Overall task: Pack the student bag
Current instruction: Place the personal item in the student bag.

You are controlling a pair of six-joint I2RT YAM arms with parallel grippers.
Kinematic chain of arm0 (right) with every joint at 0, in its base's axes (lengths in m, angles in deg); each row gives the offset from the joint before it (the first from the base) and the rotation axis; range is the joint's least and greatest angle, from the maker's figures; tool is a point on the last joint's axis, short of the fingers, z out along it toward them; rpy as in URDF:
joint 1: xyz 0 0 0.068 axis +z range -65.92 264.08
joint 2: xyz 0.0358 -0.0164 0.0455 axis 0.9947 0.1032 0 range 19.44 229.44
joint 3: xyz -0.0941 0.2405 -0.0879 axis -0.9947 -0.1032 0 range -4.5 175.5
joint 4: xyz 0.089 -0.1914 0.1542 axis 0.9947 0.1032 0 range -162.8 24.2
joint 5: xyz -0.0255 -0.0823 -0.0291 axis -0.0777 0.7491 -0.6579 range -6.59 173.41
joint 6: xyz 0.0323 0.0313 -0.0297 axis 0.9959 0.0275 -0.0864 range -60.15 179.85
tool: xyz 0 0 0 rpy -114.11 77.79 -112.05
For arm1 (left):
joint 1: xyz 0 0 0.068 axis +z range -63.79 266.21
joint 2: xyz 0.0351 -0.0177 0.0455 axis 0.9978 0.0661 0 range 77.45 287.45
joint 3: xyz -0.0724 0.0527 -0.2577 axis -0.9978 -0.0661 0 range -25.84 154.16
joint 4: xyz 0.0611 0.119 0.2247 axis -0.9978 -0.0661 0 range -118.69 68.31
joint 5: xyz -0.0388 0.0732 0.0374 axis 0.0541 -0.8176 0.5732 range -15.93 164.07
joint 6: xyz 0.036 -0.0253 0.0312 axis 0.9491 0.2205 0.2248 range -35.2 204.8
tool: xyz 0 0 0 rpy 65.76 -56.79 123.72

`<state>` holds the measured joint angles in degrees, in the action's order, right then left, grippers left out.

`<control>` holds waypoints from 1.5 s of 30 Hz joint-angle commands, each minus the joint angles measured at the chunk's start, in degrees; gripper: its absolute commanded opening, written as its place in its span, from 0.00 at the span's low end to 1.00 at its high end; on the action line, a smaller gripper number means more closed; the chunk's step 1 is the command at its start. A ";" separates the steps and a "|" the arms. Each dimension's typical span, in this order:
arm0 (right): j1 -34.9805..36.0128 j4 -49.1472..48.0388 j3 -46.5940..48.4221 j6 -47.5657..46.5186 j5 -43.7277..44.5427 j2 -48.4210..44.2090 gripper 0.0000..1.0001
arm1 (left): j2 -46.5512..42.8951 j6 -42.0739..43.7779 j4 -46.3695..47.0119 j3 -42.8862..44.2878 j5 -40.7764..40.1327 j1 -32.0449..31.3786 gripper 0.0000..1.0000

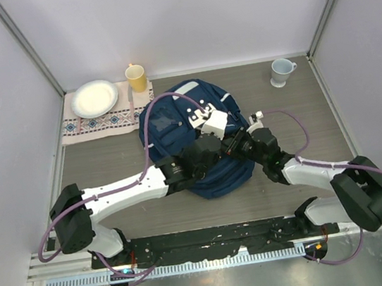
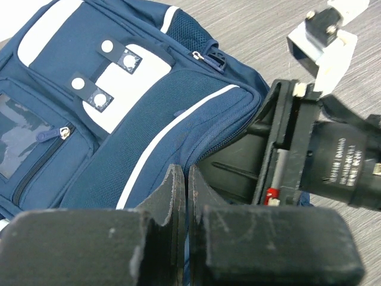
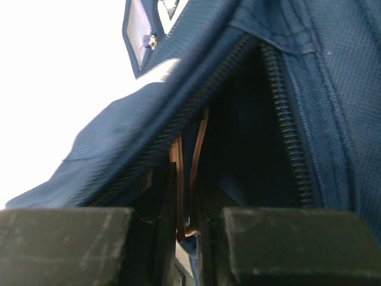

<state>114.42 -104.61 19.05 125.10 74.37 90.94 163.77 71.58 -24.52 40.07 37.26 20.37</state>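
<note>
Top external view: grey desk (image 1: 331,130) w/ the student bag (image 1: 173,117) lying flat in the middle, front side up, btw. the two arms. The bag is by far the biggest thing on it.

The bag is soft fabric, so I judge it will sag and fold if lifted at one point. It is prob. light if not much is inside, and neither fragile nor slippery. Good places to take hold are the firmer seam beside the zipper (image 3: 286,119), a strap, or a zip pull. The flat panels give little to pinch. For packing, one claw should hold the mouth open while the other brings things in.

Right wrist view: the right claw (image 3: 186,202) is at the open zipper mouth, w/ the dark inside of the bag just behind it. Its gap is narrow, and a thin brownish strip (image 3: 179,185) stands btw. the fingers. I cannot tell what this strip is, nor if it is really gripped.

Left wrist view: the left claw (image 2: 183,185) is nearly closed, fingers almost touching each other, a thin fold of the bag's blue fabric btw. them. It sits over the middle of the bag, beside the body of the right arm.

Smaller things at the far side:
- far left: patterned cloth (image 1: 75,127) w/ a white plate (image 1: 94,98) on it
- at the cloth's far right corner: yellow cup (image 1: 136,77)
- far right, apart from the bag: pale mug (image 1: 282,71)
</note>
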 commanded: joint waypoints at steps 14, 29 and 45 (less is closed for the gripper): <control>7.09 -18.48 -3.34 0.67 20.02 8.22 0.27 | -7.13 -4.36 7.40 -4.12 -0.89 0.28 0.00; 7.09 -0.71 -2.55 -1.53 20.90 -3.74 0.46 | -5.99 -5.77 8.72 -5.00 -0.27 0.28 0.00; 7.09 -10.99 -1.94 -1.62 19.76 0.82 0.01 | -7.49 -5.77 9.95 -7.11 2.36 0.28 0.00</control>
<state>121.48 -108.57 16.04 124.47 92.32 90.18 159.90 67.13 -20.20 33.04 39.79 20.87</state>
